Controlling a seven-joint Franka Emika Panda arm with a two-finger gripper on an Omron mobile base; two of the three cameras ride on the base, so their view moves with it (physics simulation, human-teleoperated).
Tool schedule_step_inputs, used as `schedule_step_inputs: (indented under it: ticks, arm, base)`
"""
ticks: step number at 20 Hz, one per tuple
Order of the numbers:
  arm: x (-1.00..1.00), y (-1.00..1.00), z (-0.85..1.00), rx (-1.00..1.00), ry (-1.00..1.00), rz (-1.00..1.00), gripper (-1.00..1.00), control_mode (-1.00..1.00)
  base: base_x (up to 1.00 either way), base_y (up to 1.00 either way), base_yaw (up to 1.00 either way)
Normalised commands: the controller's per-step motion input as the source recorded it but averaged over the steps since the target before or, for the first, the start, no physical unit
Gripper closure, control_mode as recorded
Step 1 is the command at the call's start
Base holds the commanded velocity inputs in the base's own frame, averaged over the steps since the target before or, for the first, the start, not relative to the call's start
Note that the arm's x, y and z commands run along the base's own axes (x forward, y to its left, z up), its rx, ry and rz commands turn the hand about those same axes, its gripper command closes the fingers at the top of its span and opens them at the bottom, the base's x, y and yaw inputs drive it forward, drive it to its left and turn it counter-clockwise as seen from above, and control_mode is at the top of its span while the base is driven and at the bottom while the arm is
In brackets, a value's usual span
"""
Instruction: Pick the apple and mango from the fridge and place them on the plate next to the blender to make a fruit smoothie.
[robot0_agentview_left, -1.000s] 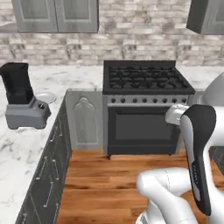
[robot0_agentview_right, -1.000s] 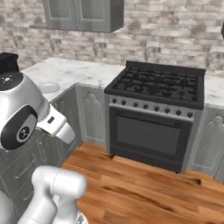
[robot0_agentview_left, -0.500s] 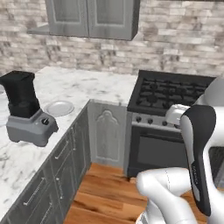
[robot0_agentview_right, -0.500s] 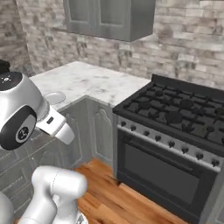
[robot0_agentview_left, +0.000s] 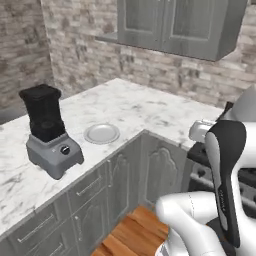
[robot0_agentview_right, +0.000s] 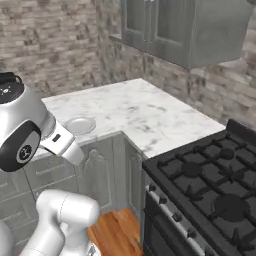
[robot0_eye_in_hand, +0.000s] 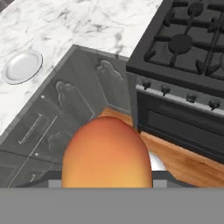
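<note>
An orange-yellow mango (robot0_eye_in_hand: 107, 153) sits large at the bottom of the hand view, and my gripper is shut on it, its fingertips hidden behind the fruit. The mango hangs above the wooden floor in front of the corner cabinets. A small pale grey plate (robot0_agentview_left: 101, 133) (robot0_agentview_right: 80, 125) (robot0_eye_in_hand: 22, 66) lies on the marble counter with nothing on it. Just left of the plate stands the blender (robot0_agentview_left: 47, 130), with a black jar and a grey base. The apple and the fridge are out of view.
A black gas stove (robot0_agentview_right: 210, 175) (robot0_eye_in_hand: 188, 43) with its oven door stands right of the counter corner. Grey cabinet fronts (robot0_agentview_left: 125, 185) run below the marble counter (robot0_agentview_left: 145, 107). Grey wall cupboards (robot0_agentview_left: 175, 25) hang over the corner. My white arm (robot0_agentview_left: 225, 175) fills the lower right.
The whole picture has shifted because the base moved: the stove has slid to the right, and the blender, plate and counter corner now stand nearer and more central.
</note>
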Motion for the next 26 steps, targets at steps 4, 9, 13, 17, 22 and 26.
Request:
schedule_step_inputs:
  ticks: [4, 9, 13, 17, 22, 26]
  arm:
    - [0.0, 0.0, 0.0, 0.0, 0.0, 0.0, 1.0, 1.0]
    - [0.0, 0.0, 0.0, 0.0, 0.0, 0.0, 1.0, 1.0]
    - [0.0, 0.0, 0.0, 0.0, 0.0, 0.0, 1.0, 1.0]
    - [0.74, 0.0, -0.15, -0.02, 0.0, 0.1, 1.0, -1.0]
    - [0.99, 0.0, -0.47, -0.02, 0.08, 0.13, 1.0, -1.0]
    - [0.79, 0.0, -0.76, -0.04, 0.13, 0.09, 1.0, -1.0]
  base:
    - [0.99, -0.41, 0.72]
    - [0.81, -0.17, 0.68]
    - [0.88, -0.1, 0.54]
    - [0.24, -0.01, 0.07]
    - [0.0, 0.0, 0.0]
    - [0.0, 0.0, 0.0]
